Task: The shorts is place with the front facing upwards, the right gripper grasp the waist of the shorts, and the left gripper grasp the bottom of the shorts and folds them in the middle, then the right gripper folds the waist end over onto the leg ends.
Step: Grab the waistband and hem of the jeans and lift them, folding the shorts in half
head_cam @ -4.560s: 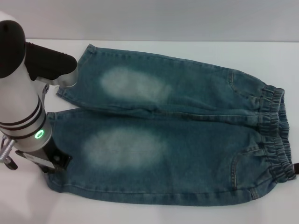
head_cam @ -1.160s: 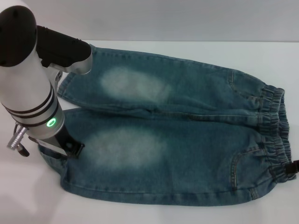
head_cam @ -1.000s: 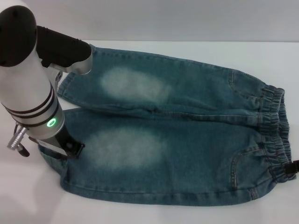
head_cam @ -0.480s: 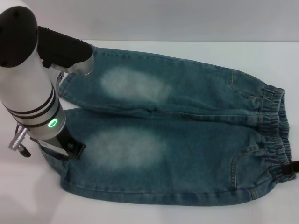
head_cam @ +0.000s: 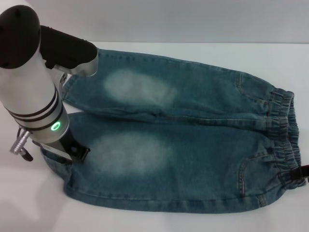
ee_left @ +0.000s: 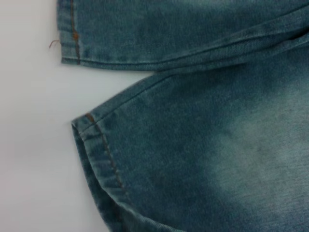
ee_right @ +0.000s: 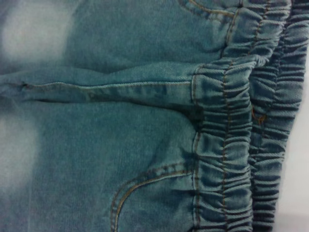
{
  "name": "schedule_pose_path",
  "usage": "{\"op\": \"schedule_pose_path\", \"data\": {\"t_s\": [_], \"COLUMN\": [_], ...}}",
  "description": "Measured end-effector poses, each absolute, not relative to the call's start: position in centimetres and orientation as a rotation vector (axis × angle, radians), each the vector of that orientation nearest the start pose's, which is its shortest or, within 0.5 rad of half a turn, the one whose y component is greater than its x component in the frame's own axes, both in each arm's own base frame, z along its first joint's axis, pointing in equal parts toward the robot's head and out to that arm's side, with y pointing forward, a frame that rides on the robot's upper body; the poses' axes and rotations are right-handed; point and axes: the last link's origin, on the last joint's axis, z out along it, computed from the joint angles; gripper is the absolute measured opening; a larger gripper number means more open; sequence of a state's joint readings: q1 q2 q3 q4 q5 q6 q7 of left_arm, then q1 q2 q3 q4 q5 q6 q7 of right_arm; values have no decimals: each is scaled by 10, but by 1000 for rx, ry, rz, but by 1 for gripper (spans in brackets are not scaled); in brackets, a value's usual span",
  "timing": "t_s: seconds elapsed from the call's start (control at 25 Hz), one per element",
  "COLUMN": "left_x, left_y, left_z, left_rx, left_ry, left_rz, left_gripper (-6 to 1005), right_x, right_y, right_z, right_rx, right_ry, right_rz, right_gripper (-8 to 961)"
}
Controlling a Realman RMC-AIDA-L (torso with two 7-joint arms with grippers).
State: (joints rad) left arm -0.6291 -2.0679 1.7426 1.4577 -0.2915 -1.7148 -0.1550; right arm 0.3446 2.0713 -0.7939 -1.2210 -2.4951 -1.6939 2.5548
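The blue denim shorts (head_cam: 193,145) lie front up, legs to the left and the elastic waist end (head_cam: 285,135) to the right. My left gripper (head_cam: 72,153), black under the white arm with the green light, sits on the near leg's hem (head_cam: 52,157) and is shut on it. That hem is bunched and curls up off the table (ee_left: 99,154). The far leg's hem (head_cam: 65,89) lies flat, partly under the arm. Only a black tip of my right gripper (head_cam: 304,171) shows, at the waistband's near corner. The right wrist view shows the puckered waistband (ee_right: 231,145) close below.
The white table (head_cam: 29,208) shows bare to the left of the leg ends, along the near edge and behind the shorts. The left arm's body (head_cam: 29,96) hangs over the leg ends and hides part of them.
Since 4.6 s ago my left gripper has shifted right, dragging the near leg's hem with it. Over the last second it crept slightly further right. The right gripper's tip moved lower.
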Motion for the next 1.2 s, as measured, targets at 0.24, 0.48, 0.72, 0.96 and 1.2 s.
{"op": "schedule_pose_path", "data": {"t_s": [0.24, 0.48, 0.72, 0.96, 1.2], "left_x": [-169, -168, -169, -168, -167], "left_y": [327, 328, 329, 330, 332], "left_z": [-18, -18, -17, -17, -17], "left_rx": [-2072, -2073, -2070, -2071, -2072], "left_ry": [-1249, -1245, -1246, -1245, -1244], "left_rz": [792, 790, 790, 781, 758], "left_gripper": [18, 18, 18, 18, 18], "right_x": [316, 317, 318, 317, 314], "right_y": [286, 287, 288, 288, 289], "right_z": [68, 66, 63, 65, 67], "right_rx": [-2154, -2176, -2199, -2204, -2220], "right_ry": [1820, 1798, 1795, 1779, 1764], "right_rz": [-24, -32, -41, -33, 1], "right_gripper": [578, 304, 113, 0, 9]}}
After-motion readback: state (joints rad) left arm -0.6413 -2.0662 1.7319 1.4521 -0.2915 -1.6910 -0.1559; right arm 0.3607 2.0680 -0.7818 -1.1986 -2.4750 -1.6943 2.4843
